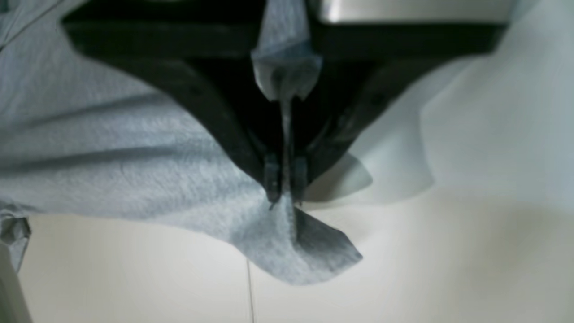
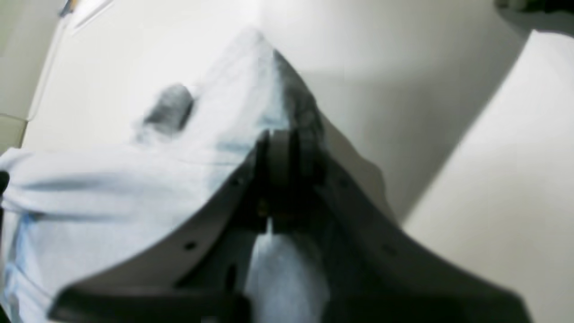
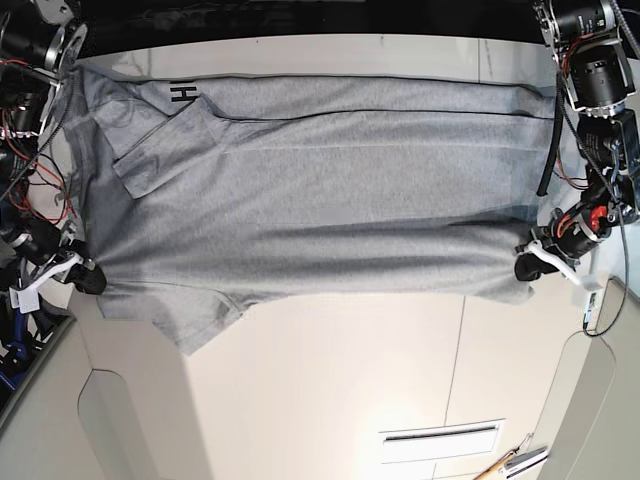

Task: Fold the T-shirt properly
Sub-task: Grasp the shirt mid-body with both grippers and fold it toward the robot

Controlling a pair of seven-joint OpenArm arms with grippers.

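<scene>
The heather-grey T-shirt lies spread wide across the white table, with a bit of black lettering showing near its far left corner. My left gripper is at the shirt's near right corner. In the left wrist view that gripper is shut on a pinch of grey fabric, and a corner hangs below the fingertips. My right gripper is at the near left edge, by the sleeve. Seen from the right wrist, it is shut on a raised fold of the T-shirt.
Bare white tabletop lies in front of the shirt, with panel seams and a slotted vent. A small tool lies at the near right edge. Red and black cables hang beside the right arm on the left.
</scene>
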